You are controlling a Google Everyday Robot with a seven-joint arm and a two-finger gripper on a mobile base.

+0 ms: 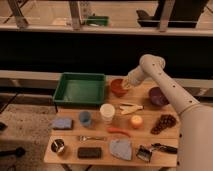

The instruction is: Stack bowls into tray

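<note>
The orange-red bowl [118, 88] sits on the wooden table just right of the green tray [80, 89], which holds nothing. My gripper [125, 84] is at the bowl's right rim, reaching down from the arm's raised elbow. The dark purple bowl [157, 96] sits on the table further right, partly behind my arm.
On the table in front are a white cup [107, 112], a blue cup [85, 118], a banana [130, 107], an orange [136, 121], grapes [164, 122], a blue sponge [62, 123], a fork [90, 138], a metal cup [58, 146] and a blue cloth [121, 149]. A railing runs behind.
</note>
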